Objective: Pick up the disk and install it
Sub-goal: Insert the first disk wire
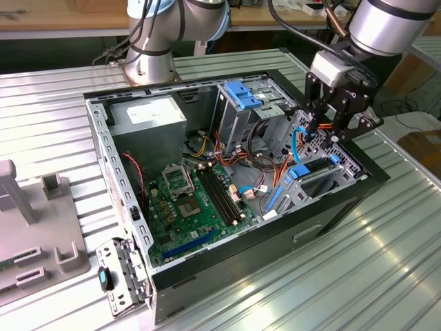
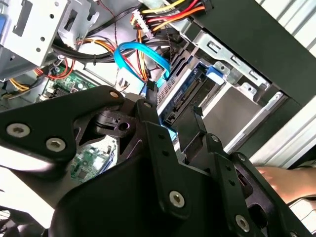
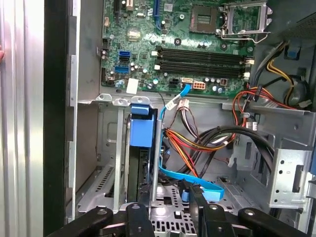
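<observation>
Disk (image 3: 141,132) stands on edge in a bay at one corner of the case (image 1: 116,181), blue tab uppermost and body down between the sheet-metal guides. We judge it seated or nearly so, since the blue rails are what key it to that slot. In the exterior view the disk (image 1: 311,174) sits toward the exterior view's right end of the case, just below the gripper (image 1: 335,138), which hangs over the bay pointing down into it. In the first wrist view the fingers (image 3: 146,212) are spread, with a gap wider than the disk is thick. One finger lines up with the disk's edge, the other is over the blue cable (image 3: 207,188) beside it. We see nothing pinched between them and cannot tell whether the one finger touches the disk. The second wrist view agrees: jaws apart, disk (image 2: 185,91) beyond the tips. Our judgement is that the pick-up is done and the install is at or near its end, because wide jaws over a slotted disk do not fit a carry. The cable runs from the motherboard (image 3: 197,49) toward the bay, and we cannot tell where its far end goes. The blue-topped cage (image 1: 241,103) stands apart, nearer the middle, and is not our part. The case lies open side up on the ribbed table (image 1: 358,276), which gives the arm straight access from above.
</observation>
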